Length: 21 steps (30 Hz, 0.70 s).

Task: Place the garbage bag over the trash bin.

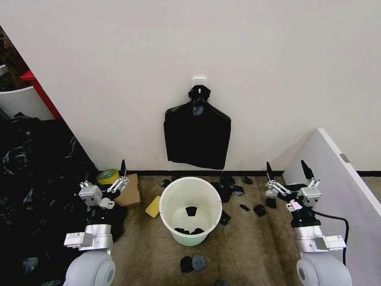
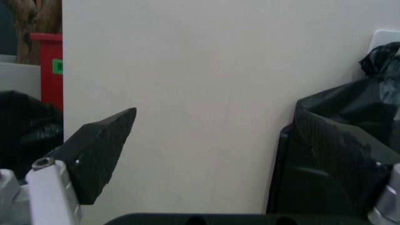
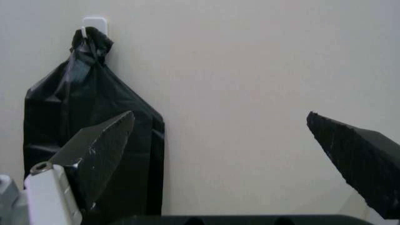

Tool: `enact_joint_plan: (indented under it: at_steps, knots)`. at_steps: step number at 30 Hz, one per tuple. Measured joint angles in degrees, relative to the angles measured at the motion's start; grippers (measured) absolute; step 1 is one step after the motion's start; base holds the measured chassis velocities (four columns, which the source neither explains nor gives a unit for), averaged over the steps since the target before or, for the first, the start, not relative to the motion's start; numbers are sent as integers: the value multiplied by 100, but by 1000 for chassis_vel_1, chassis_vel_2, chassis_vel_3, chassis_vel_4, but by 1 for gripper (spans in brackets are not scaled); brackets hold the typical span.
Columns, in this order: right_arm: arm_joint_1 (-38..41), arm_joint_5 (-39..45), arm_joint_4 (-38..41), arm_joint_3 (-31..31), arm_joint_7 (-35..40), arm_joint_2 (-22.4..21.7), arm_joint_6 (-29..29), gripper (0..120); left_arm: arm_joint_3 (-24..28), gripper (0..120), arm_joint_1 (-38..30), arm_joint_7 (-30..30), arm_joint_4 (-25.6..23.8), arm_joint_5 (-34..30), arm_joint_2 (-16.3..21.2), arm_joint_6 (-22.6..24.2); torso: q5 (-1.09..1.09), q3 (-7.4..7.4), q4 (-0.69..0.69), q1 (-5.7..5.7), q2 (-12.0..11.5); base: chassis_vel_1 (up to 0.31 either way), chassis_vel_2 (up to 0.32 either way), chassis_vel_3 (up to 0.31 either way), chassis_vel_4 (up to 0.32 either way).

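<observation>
Task not started. The bag [image 1: 197, 134] hangs from a wall hook [image 1: 199, 80], far behind the bin [image 1: 190, 210] on the floor. Left claw [image 1: 117, 179] and right claw [image 1: 289, 174] flank the bin, wide open, empty.

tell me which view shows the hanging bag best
The head view: the whole bag hangs from the wall hook above the bin. The right wrist view shows its knot and one side behind a finger; the left wrist view catches an edge.
</observation>
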Motion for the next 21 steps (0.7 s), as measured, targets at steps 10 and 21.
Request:
enact_joint_plan:
  at_steps: [10, 21]
  knots:
    - [156, 152, -27, -128, 30, -286, -12, 100, -14, 100, 362, -148, -460, 415, -148, 385, 0, 0, -1, 0, 0, 0, 0, 0, 0]
    - [215, 123, -108, -122, 33, -156, -182, 100, -3, 100, 500, -121, -171, 549, -149, -318, -2, 0, -1, 0, 0, 0, 0, 0, 0]
